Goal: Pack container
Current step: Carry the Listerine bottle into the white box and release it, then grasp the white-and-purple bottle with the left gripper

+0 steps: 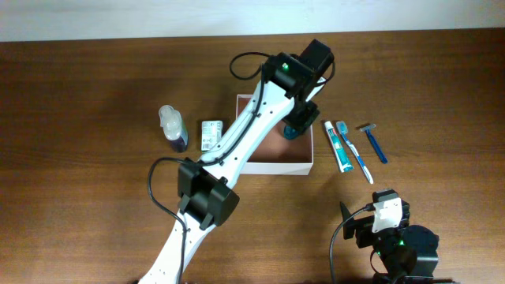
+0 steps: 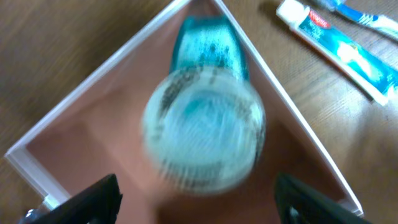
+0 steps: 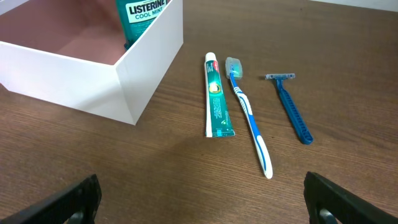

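The container (image 1: 276,167) is a square white box with a reddish-brown inside at mid-table. A teal Listerine mouthwash bottle (image 1: 295,131) stands in its far right corner. My left gripper (image 1: 304,110) hovers over that corner. In the left wrist view the left gripper (image 2: 198,208) is open, its fingers wide apart above the blurred bottle cap (image 2: 204,127) and the container wall (image 2: 93,81). My right gripper (image 1: 385,225) rests near the front edge. The right wrist view shows the right gripper (image 3: 202,199) open and empty, facing the container (image 3: 149,62) and the bottle (image 3: 140,15).
Right of the container lie a toothpaste tube (image 1: 338,148), a blue-white toothbrush (image 1: 355,154) and a blue razor (image 1: 374,142). On its left stand a clear bottle with a dark base (image 1: 173,130) and a small green carton (image 1: 210,134). The left arm spans the container.
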`<state>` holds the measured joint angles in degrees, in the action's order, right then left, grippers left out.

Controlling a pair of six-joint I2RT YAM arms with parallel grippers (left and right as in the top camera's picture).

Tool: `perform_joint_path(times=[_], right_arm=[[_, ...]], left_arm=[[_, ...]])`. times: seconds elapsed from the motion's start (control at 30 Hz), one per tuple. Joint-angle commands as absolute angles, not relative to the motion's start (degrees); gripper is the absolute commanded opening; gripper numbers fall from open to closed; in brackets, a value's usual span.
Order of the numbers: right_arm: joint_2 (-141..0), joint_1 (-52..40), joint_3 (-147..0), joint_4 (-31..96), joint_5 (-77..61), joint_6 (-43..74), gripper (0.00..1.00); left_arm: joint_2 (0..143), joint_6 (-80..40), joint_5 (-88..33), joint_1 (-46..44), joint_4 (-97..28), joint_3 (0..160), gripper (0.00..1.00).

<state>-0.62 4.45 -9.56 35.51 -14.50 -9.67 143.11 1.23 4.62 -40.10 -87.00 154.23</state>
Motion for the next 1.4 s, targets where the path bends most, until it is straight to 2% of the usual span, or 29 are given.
perform_joint_path(times=[0.0,0.1,0.33,0.53,0.67,0.77,1.17,1.33,1.37], right_arm=[[-0.21,4.03,-9.30,35.53,-14.81,-10.04,0.99],[-0.21,4.03,-9.30,35.53,-14.81,-10.04,0.99],[-0.21,4.03,-9.30,35.53,-14.81,-10.04,0.99],[-0.21,4.03,-9.30,35.53,-14.81,-10.04,0.99],[-0.21,4.03,-9.30,35.53,-14.81,-10.04,0.99],[-0.21,4.03,-9.30,35.53,-14.81,-10.04,0.99],[-0.21,4.03,-9.30,35.53,-14.81,-10.04,0.99],[-0.21,4.03,-9.30,35.53,-14.81,-10.04,0.99],[-0.21,4.03,-9.30,35.53,-14.81,-10.04,0.99]], left_arm=[[139.70,1.76,5.48,-39.75,-91.98,161.10,0.82],[136.88,1.74,7.51,-38.94,-96.73,164.79,0.82],[127.52,1.72,9.02,-33.21,-96.71,163.65,0.83],[118.83,0.36,9.85,-19.49,-96.71,151.87,0.84],[118.87,-0.23,1.61,-8.97,-96.27,142.89,0.85],[119.68,-0.21,-1.78,-4.64,-93.51,135.39,0.86],[120.33,0.23,-1.76,-3.79,-78.85,114.98,0.85],[121.64,0.21,-2.22,-3.92,-73.87,107.68,0.80],[121.95,0.21,-2.20,-3.97,-73.45,106.76,0.74]])
